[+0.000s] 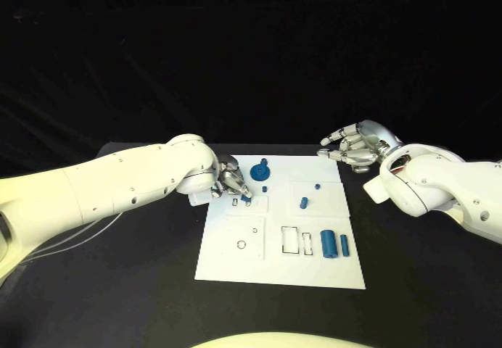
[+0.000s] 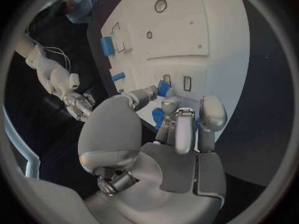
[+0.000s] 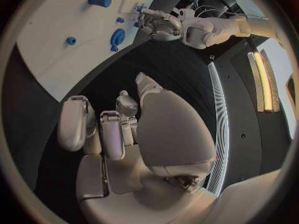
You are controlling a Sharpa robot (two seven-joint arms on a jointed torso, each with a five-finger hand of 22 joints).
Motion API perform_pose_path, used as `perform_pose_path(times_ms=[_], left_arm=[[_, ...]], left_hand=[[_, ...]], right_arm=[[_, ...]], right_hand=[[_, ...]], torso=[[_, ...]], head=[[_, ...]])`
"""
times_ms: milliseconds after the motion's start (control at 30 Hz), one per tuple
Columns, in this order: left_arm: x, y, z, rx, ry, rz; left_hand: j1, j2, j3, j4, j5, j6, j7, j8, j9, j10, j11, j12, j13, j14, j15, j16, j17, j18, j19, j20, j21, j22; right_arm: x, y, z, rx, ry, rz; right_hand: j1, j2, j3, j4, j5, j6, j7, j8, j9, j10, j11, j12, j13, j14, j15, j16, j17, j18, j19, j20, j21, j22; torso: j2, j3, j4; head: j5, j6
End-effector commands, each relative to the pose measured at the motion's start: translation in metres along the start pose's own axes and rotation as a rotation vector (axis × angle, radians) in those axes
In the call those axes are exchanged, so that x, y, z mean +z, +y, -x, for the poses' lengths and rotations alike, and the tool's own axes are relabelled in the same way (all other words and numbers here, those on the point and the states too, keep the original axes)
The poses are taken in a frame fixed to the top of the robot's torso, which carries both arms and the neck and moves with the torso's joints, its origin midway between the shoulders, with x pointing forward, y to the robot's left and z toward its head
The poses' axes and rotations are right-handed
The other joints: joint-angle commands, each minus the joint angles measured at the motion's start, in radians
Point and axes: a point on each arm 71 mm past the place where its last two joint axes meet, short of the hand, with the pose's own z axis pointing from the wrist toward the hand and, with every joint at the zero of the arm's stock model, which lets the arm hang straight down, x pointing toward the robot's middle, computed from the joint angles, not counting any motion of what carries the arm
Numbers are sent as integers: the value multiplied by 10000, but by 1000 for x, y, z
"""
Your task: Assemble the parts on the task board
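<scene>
left robot hand (image 1: 230,181) pinches a small blue part (image 1: 245,197) over the slots at the board (image 1: 282,272) upper left, frame centre. right robot hand (image 1: 355,147) hovers curled, holding nothing, upper right, farther off.

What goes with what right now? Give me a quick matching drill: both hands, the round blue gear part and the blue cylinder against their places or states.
1. left hand
2. right hand
3. gear part
4. blue cylinder

A. lying at the board's near right
B. off the board's far right corner, holding nothing
C. pinching a small blue part over the board's left side
D. at the board's far edge, beside the left hand

Pairs: 1-C, 2-B, 3-D, 4-A
</scene>
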Motion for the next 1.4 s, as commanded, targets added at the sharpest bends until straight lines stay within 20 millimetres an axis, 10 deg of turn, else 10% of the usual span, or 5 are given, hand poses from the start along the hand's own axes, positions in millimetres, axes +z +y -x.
perform_pose_path(times_ms=[33, 1400], left_arm=[[1, -2, -1, 91, -29, -4], [5, 0, -13, 1075, 414, 278]], left_hand=[[-54, 247, 1599, -290, 762, 760, -320, 862, 1127, 728, -223, 146, 169, 932, -85, 214, 2041, -371, 365, 4, 179, 205], [-402, 356, 1573, -316, 776, 1116, -482, 933, 1194, 1116, -367, 286, 410, 1001, -213, 277, 2202, -447, 658, -126, 333, 553]], right_arm=[[0, 1, 0, -10, 30, 38], [0, 1, 0, -12, 71, 63]], right_hand=[[-116, -64, 174, 41, 192, -107, 16, 175, 32, -186, -26, -127, -50, 822, -54, -178, 1741, 114, -201, 1, -174, 471], [-130, -77, 196, 35, 202, -121, 15, 212, 36, -189, -26, -127, -57, 821, -53, -183, 1738, 115, -199, 3, -183, 470]], torso=[[10, 1, -3], [4, 11, -7]], head=[[-1, -9], [-13, -117]])
